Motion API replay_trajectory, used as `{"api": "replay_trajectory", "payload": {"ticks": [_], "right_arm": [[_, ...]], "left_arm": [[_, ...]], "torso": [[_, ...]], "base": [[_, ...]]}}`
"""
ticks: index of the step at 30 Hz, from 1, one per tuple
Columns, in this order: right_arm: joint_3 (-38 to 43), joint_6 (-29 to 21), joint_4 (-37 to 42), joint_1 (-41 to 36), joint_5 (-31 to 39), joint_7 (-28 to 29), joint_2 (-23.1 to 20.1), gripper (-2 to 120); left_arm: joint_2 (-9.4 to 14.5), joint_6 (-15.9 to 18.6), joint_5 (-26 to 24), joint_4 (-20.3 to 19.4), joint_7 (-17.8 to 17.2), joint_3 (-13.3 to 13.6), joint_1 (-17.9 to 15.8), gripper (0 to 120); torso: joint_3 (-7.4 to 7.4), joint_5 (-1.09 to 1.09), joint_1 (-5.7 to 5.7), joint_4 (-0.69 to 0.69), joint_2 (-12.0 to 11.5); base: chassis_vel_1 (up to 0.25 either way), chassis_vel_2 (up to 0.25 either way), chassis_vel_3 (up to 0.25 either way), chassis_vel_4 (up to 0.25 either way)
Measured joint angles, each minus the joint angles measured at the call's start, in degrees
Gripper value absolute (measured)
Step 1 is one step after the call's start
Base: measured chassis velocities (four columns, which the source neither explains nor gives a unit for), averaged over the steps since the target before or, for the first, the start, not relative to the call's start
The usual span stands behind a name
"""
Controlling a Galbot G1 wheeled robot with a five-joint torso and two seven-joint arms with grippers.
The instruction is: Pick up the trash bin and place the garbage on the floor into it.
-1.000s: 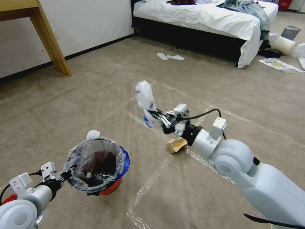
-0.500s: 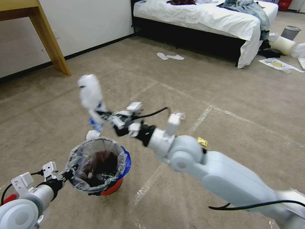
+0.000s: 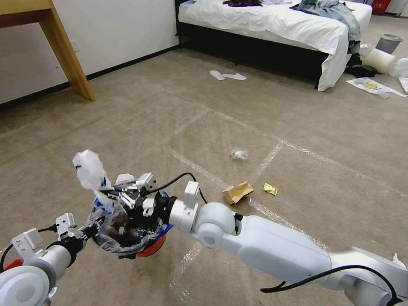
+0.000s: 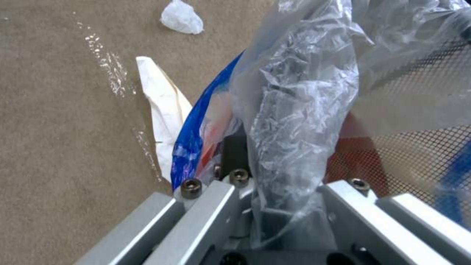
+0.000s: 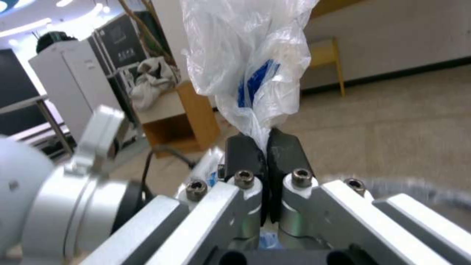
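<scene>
Garbage, a crumpled white plastic wad with blue print [image 3: 90,172], is pinched between the closed fingers of the right gripper [image 3: 111,194], which is held directly above the open mouth of the trash bin [image 3: 146,249]. In the right wrist view the two dark pads [image 5: 244,156] are seen pressed together on the twisted neck of the wad [image 5: 248,55], which stands up above them. Just below the right gripper the clear liner [image 3: 98,224] of the red bin is seen, with a blue bag edge at the rim. The near rim of the bin is clamped by the left gripper [image 3: 90,231], its fingers closed on the liner and rim; in the left wrist view bunched clear plastic [image 4: 294,110] is seen gathered between its fingers, with the blue edge [image 4: 194,147] beside it. A white scrap [image 4: 162,110] lies on the carpet close to the bin, and a small white wad [image 4: 181,17] lies farther out. Beyond the right arm, well apart from the bin, a brown cardboard carton [image 3: 237,192], a tiny yellow wrapper [image 3: 270,189] and a clear plastic wad [image 3: 239,154] lie on the floor [image 3: 297,123].
</scene>
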Motion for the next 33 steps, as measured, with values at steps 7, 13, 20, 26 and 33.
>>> {"api": "replay_trajectory", "payload": {"ticks": [7, 13, 20, 26, 33], "right_arm": [[-0.95, 0.49, -0.66, -0.73, -1.8, -0.51, -1.57, 0], [-0.94, 0.72, -0.76, -0.87, -2.39, -1.0, -2.86, 0], [-0.98, 0.72, -0.59, -1.4, -3.35, -1.07, -3.95, 0], [-1.28, 0.72, -0.56, -1.7, -3.95, -0.96, -4.39, 0], [-1.73, 0.67, -0.58, -1.86, -4.32, -0.67, -4.32, 0]], "left_arm": [[-0.1, 0.0, -0.09, -0.45, -0.04, -0.45, 0.61, 1], [-0.16, -0.02, -0.15, -0.87, -0.04, -0.75, 0.91, 1], [-0.3, -0.04, -0.14, -1.2, -0.03, -1.2, 1.58, 1], [-0.35, -0.05, -0.12, -1.59, -0.01, -1.25, 1.77, 1], [-0.58, -0.05, -0.1, -1.78, 0.0, -1.3, 1.92, 1]], "torso": [[0.0, 0.0, 0.0, 0.01, 0.0], [0.0, 0.01, 0.0, 0.01, 0.0], [0.0, 0.01, 0.0, 0.01, 0.0], [0.0, 0.01, 0.0, 0.01, 0.0], [0.0, 0.01, 0.0, 0.01, 0.0]], "base": [[0.0, 0.0, 0.0, 0.0], [0.0, 0.0, 0.0, 0.0], [0.0, 0.0, 0.0, 0.0], [0.0, 0.0, 0.0, 0.0], [0.0, 0.0, 0.0, 0.0]]}}
